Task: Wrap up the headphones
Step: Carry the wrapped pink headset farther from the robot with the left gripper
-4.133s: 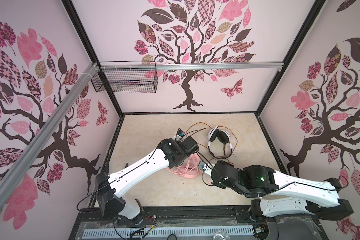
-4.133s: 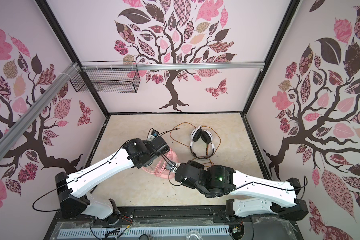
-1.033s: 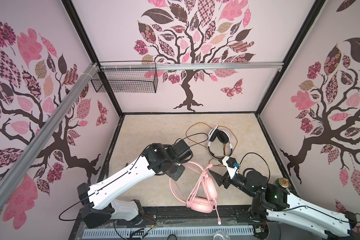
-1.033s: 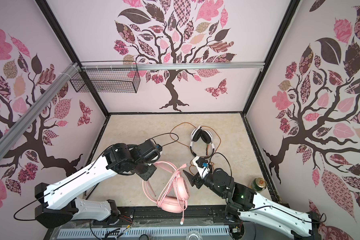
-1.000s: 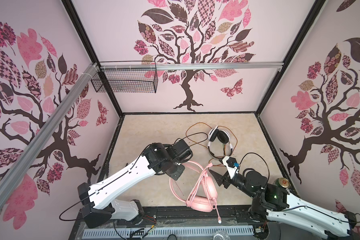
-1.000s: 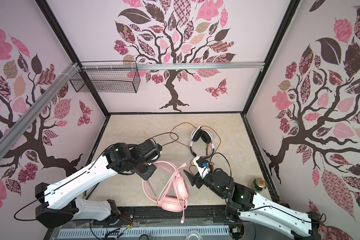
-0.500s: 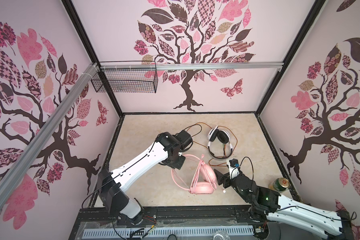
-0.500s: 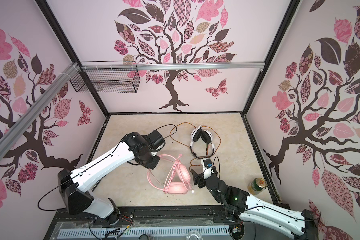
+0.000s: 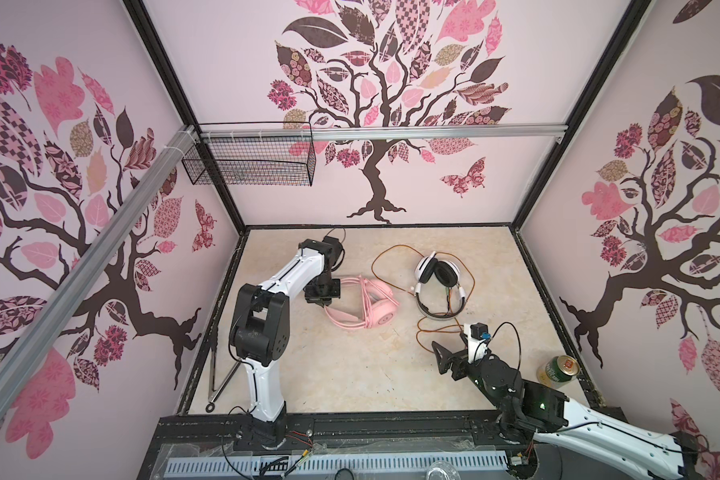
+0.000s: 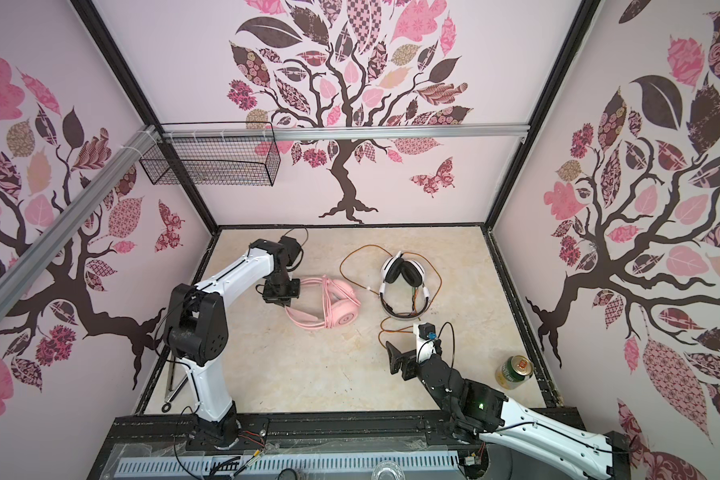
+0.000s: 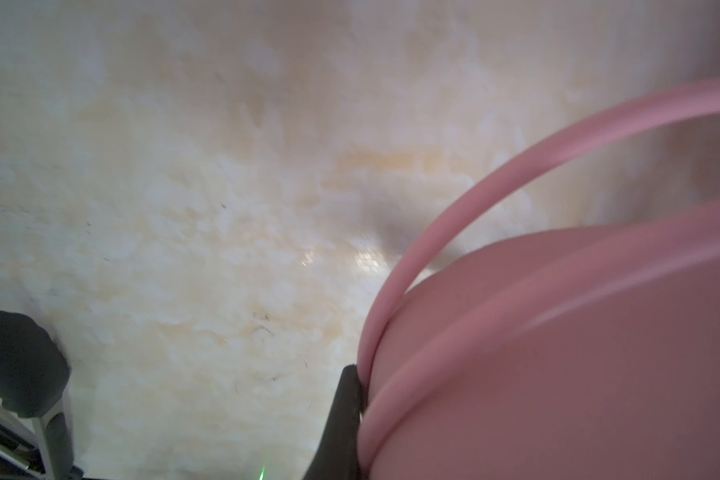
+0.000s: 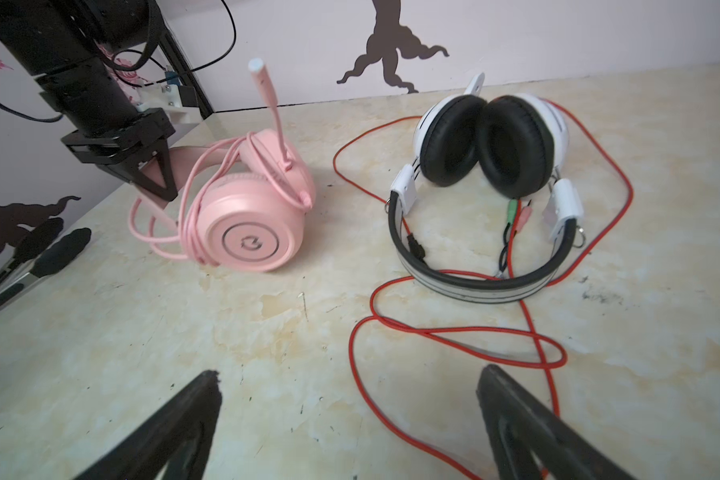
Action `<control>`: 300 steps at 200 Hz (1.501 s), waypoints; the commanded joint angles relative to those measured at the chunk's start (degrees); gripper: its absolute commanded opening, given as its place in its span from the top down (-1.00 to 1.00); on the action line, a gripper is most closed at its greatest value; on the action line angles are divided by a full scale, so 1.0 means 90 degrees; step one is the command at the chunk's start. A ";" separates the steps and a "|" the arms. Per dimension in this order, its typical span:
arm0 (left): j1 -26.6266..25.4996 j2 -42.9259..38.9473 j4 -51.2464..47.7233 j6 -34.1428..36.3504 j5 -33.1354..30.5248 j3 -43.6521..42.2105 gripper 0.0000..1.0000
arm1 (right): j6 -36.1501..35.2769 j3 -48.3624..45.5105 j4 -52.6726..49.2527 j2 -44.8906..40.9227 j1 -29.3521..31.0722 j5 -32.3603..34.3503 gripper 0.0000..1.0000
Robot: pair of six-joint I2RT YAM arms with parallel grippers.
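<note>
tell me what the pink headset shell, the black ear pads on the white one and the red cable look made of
Pink headset: shell looks like moulded plastic, satin finish, with a soft even sheen and a crisp ring inlay. Black ear pads: probably faux leather over foam; puffy, smooth, dull sheen. Red cable: maybe braided fabric sleeve or rubber; too fine to tell.

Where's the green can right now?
In both top views the green can stands upright near the table's front right corner, just right of the right arm and nearer the camera than the white headset.
</note>
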 commanded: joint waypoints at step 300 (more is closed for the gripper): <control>0.2770 0.2720 0.0084 -0.0371 0.0717 0.3319 0.83 | -0.0217 -0.0005 0.0365 0.0640 -0.0005 -0.0540 -1.00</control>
